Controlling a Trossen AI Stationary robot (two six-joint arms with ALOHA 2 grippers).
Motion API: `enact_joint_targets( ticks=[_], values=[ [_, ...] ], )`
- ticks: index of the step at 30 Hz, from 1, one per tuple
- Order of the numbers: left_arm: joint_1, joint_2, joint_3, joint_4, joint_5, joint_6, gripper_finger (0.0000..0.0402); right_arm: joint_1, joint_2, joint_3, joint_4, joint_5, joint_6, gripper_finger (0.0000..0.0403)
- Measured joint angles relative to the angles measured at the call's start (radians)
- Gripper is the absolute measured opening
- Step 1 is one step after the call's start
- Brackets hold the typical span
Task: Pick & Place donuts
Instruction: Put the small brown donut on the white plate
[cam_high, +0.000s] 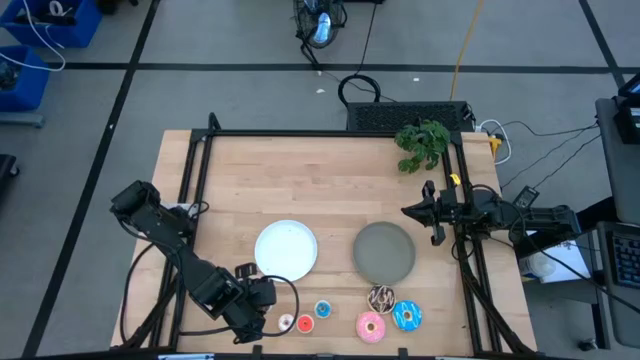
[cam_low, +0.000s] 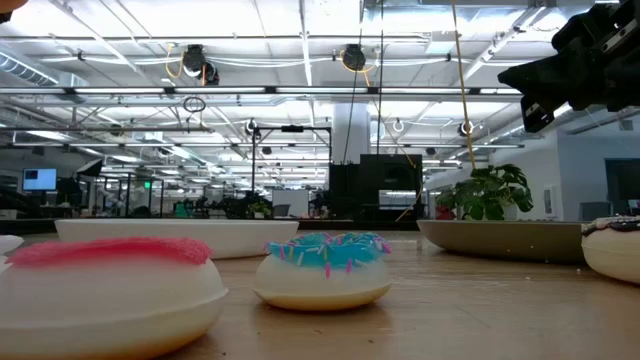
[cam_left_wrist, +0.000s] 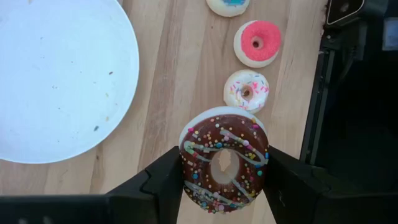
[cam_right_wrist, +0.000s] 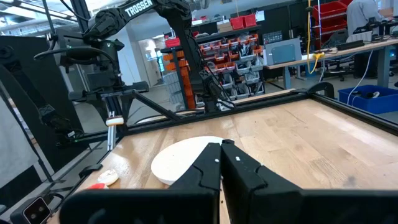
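Left pincer (cam_left_wrist: 222, 180) clamped on chocolate donut (cam_left_wrist: 224, 163) near bench's front edge, white plate (cam_left_wrist: 56, 74) just beside, right pincer (cam_right_wrist: 222, 163) shut, farther off.

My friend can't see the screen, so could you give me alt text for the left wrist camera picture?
The left end effector grips a brown donut with pale drizzle and sprinkles between its two dark fingers, above a wooden table. Beyond it, a white sprinkled donut, a red-topped donut and part of a blue-topped donut sit in a row, beside a white plate.
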Motion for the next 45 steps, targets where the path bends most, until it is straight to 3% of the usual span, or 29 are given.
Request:
enact_joint_targets(
  ticks=[31, 39, 45],
  values=[
    [-0.001, 0.000, 0.000, -0.007, -0.032, 0.026, 0.0198, 0.000, 0.000, 0.000, 0.003, 0.000, 0.000, 0.0000],
    [0.087, 0.000, -0.001, -0.105, 0.041, 0.027, 0.0198, 0.000, 0.000, 0.000, 0.003, 0.000, -0.001, 0.0000],
    [0.158, 0.000, -0.001, -0.105, 0.081, 0.161, 0.0198, 0.000, 0.000, 0.000, 0.003, 0.000, 0.000, 0.0000]
  ],
)
